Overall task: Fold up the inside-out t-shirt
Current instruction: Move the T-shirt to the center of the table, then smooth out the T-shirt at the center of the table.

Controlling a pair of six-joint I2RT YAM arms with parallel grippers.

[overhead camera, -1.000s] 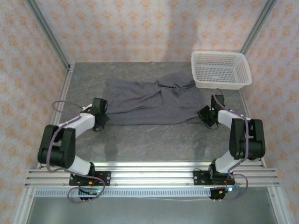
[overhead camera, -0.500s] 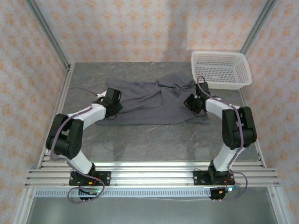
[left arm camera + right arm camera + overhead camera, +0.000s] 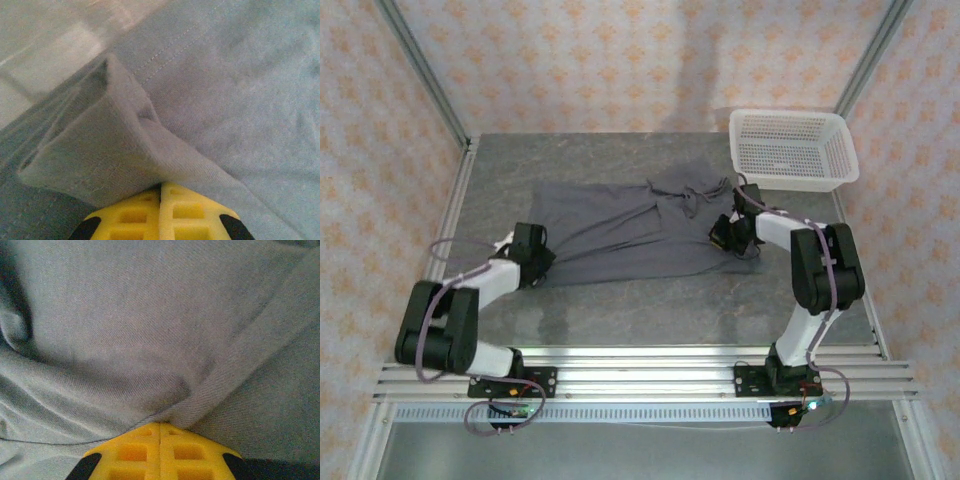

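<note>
T-shirt [image 3: 630, 225] lies on the worktop [image 3: 650, 300], long axis left-right, at mid depth, its far-right end near the white basket [image 3: 790, 150]. Left tool [image 3: 532, 258] is at the shirt's near-left corner and right tool [image 3: 725, 232] is on its right part, a little inside the edge, so each arm has its own end and the cloth spans between them. Both tools are pinched closed on cloth. The left wrist view shows a doubled hem flap with stitching clamped at the yellow tips, and the right wrist view shows a ridge of fabric running into the closed tips. The shirt is dark slate grey and thin; the left half is fairly smooth, and it is bunched and wrinkled toward the far right. My read: the next move is the left tool letting go of its corner.
</note>
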